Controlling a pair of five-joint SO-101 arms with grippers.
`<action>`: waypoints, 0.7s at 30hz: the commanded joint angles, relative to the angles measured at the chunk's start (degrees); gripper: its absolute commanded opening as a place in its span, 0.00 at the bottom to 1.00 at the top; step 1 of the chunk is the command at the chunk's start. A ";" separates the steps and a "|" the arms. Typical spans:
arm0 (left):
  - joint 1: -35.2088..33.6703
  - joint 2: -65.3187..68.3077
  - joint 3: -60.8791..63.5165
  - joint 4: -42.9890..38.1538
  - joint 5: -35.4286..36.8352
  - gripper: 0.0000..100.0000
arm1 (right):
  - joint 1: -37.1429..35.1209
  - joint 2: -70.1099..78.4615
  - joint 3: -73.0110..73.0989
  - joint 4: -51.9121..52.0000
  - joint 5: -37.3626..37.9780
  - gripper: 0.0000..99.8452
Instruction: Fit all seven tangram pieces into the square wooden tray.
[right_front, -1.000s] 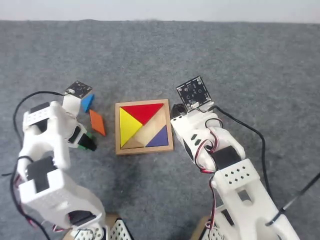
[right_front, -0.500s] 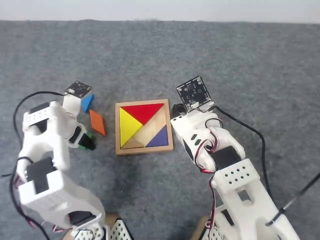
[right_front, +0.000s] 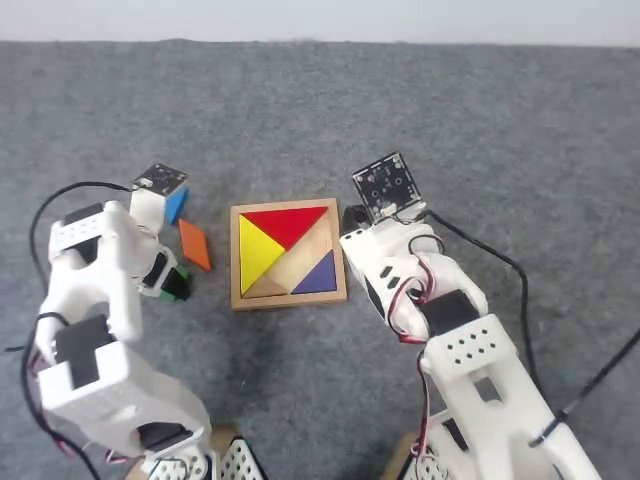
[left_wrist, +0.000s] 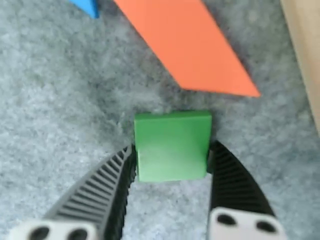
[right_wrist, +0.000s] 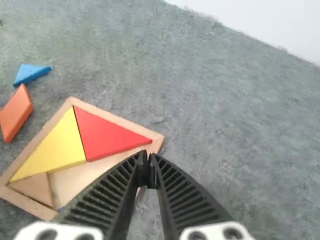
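Square wooden tray (right_front: 234, 262) lay at the centre of the high view on a grey, felt-like worktop (right_front: 500, 140), between the two arms. Inside it, a red triangle (right_front: 288, 222) filled the upper part, a yellow triangle (right_front: 256, 250) the left part, and a smaller dark blue triangle (right_front: 322, 275) the lower right corner; the remaining floor showed pale wood, and it could not be told whether that was bare tray or an unpainted piece. Three pieces lay outside, left of the tray in the high view. An orange parallelogram (right_front: 195, 245) sat just beside the tray's left rim without touching it. A light blue triangle (right_front: 176, 205) lay up and to the left of the parallelogram, partly behind the left arm's wrist. A green square (left_wrist: 172, 131) lay below the parallelogram, near it but apart. The left pincer (left_wrist: 171, 152) was clamped on the green square, one ribbed black finger pressed to each of two opposite edges; whether the square rested on the worktop or was lifted could not be told. The right pincer (right_wrist: 148, 161) had its fingers together with nothing between them, and it stood close to the tray's upper right corner, to the right of the red triangle in the high view.
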 joint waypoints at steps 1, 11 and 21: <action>-0.09 0.44 -1.27 0.88 0.70 0.20 | 0.57 0.31 -1.05 -1.54 0.53 0.01; 2.46 -10.46 4.62 2.37 0.62 0.20 | 0.75 0.84 -2.29 -1.01 0.53 0.01; 4.04 -11.16 6.02 1.58 3.52 0.20 | 0.75 0.84 -2.29 -0.92 0.53 0.01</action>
